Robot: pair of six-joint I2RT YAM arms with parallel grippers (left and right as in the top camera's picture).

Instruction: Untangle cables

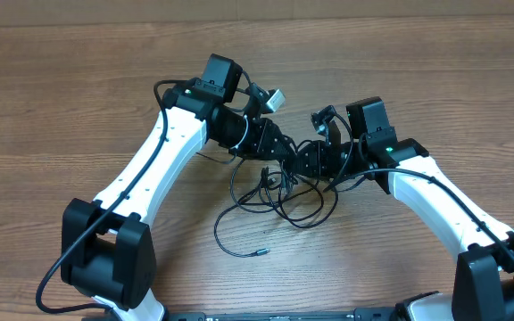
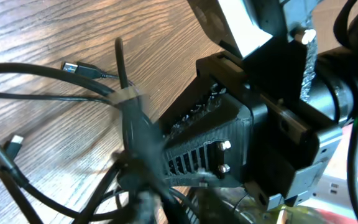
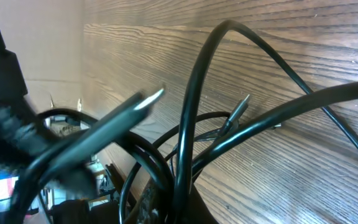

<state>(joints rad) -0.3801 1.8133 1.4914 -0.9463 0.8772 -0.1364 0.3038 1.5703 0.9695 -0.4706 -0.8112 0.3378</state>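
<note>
- Overhead: left jaws and right jaws meet mid-counter (image 1: pixel 78 80), directly above the cables (image 1: pixel 279 203), which lie in loose loops. Left jaws are nearly closed, right jaws shut.
- Left wrist: cables bunched close up, silver plug (image 2: pixel 73 67) lying on counter; jaws blurred.
- Right wrist: cable arcs fill the view; jaws shut.

Robotics lab bench, wood-grain table (image 1: pixel 52 80), two white-and-black robot arms (image 1: pixel 163 147) mounted
</note>
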